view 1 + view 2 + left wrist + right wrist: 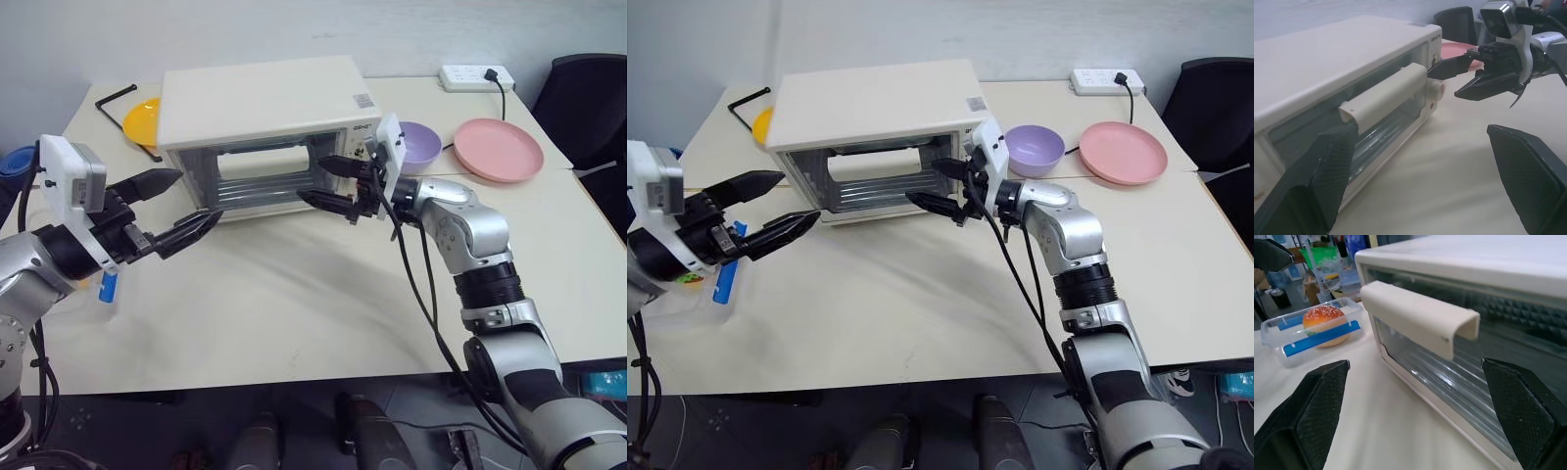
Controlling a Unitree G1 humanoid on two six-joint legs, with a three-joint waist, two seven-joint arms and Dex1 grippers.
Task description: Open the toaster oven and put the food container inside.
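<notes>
Toaster oven (265,117), cream, toward table's far edge w/ glass door shut; both grippers w/ fingers spread wide, holding nothing: right gripper (328,181) at the door's right end, left gripper (171,211) off the front left corner. Door step judged best done w/ right fingers closing squarely around the handle bar (1418,316), then pulling down. Food container (1312,330), burger inside, sits nr table's left edge; cream tabletop (294,304), pale wall behind, pink plate (498,149) and purple bowl (1034,149) at far right.

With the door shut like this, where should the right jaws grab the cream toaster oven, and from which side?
Take the cream bar handle along the top edge of the glass door of the cream-white boxy toaster oven. It stands proud of the glass, leaving room behind. Come in from the right, where the open right gripper already faces it, one finger on the door side and one out in front.
</notes>
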